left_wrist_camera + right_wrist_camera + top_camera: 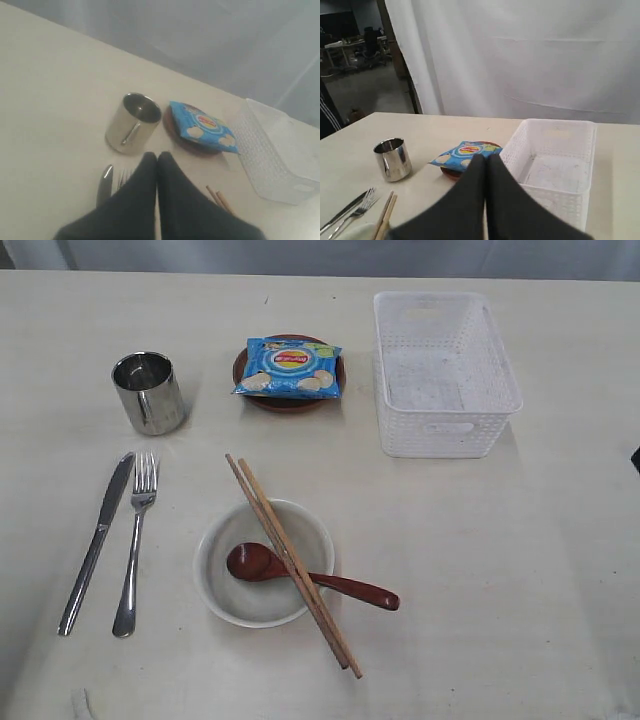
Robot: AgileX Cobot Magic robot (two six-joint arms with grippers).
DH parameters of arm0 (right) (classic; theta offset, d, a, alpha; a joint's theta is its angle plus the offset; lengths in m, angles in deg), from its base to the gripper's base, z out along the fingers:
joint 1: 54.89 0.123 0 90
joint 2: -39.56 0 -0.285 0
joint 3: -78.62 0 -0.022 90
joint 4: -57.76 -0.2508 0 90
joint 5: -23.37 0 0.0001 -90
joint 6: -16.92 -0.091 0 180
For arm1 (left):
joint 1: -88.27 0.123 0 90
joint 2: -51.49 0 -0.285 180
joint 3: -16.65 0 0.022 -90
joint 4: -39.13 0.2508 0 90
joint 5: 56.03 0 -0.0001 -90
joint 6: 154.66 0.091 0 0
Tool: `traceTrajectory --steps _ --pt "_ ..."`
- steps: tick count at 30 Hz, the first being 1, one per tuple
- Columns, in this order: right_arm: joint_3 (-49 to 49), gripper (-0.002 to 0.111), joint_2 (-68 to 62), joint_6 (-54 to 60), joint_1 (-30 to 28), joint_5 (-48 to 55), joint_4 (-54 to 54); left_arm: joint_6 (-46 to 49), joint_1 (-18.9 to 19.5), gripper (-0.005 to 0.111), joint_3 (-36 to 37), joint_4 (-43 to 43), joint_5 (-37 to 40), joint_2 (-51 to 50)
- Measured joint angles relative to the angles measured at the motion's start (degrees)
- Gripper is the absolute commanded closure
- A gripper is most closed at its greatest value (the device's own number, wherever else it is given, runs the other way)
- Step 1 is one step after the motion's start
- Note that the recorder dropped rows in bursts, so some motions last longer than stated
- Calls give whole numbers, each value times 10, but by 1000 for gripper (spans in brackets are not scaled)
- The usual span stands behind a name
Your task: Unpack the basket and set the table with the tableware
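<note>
Though crossed: two chopsticks point(296, 565), one spoon point(252, 562).

I count one basket point(440, 435), one steel cup point(148, 392), one round plate point(288, 404), one blue chips bag point(289, 368), one knife point(97, 540), one fork point(134, 545), one bowl point(225, 585), one dark spoon point(255, 562) and two wooden chopsticks point(262, 505) on one table point(520, 570).
</note>
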Motion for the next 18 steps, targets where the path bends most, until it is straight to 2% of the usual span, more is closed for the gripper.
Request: traceTrajectory --steps 6,18 --pt "-15 109 0 -73 1 -73 -7 2 0 107 16 -4 -28 0" --pt "-16 109 0 -90 1 -71 -17 2 0 107 16 -5 -39 0"
